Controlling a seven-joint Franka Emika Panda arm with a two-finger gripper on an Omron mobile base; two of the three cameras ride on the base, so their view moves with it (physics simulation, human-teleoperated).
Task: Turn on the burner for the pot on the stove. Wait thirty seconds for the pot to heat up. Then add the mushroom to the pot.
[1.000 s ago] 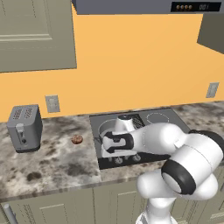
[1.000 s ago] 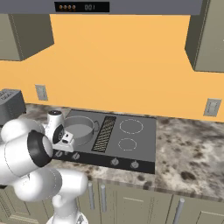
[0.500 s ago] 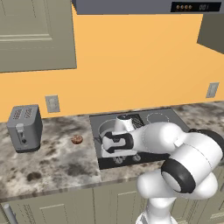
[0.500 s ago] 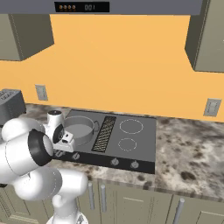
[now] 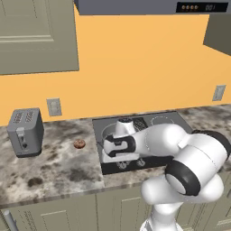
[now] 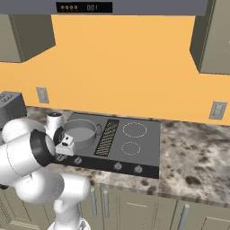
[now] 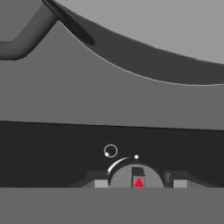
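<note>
While we look along the hand view, the knob (image 7: pixel 135 176) sits at the bottom centre of the frame, directly between our two finger tips (image 7: pixel 101 183), which stand just beside it left and right; our gripper (image 7: pixel 137 183) appears open around this knob, its red pointer mark facing us. We judge this to be the burner-turning step, so what matters is that the knob lies dead ahead of the pincer, with its turning axis in line with the hand. The pot (image 7: pixel 144 48) fills the upper part of that frame, above the black stove (image 7: pixel 52 148) edge. In the left base view the gripper (image 5: pixel 109 146) is at centre frame, over the stove's front left edge, while the mushroom (image 5: pixel 79 144) lies on the counter (image 5: pixel 54 167) to the left of centre, well apart from the pot (image 6: pixel 80 134), which stands at left centre of the right base view.
</note>
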